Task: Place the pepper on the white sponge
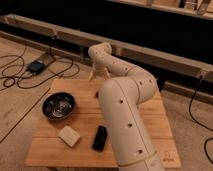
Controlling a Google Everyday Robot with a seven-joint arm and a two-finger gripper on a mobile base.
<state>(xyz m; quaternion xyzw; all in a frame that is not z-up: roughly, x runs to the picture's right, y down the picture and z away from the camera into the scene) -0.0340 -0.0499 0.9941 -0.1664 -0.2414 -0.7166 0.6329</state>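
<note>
Wooden desk (50, 150) at centre frame: the end effector (98, 78) hangs spread wide and empty over its upper edge, with what seems the pepper (96, 93) just below; the white sponge (69, 136) lies lower left.

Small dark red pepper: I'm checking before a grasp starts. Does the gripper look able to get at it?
Likely yes. The open gripper hangs over the wooden table's far side, just above the small dark red pepper, with nothing standing between them.
</note>
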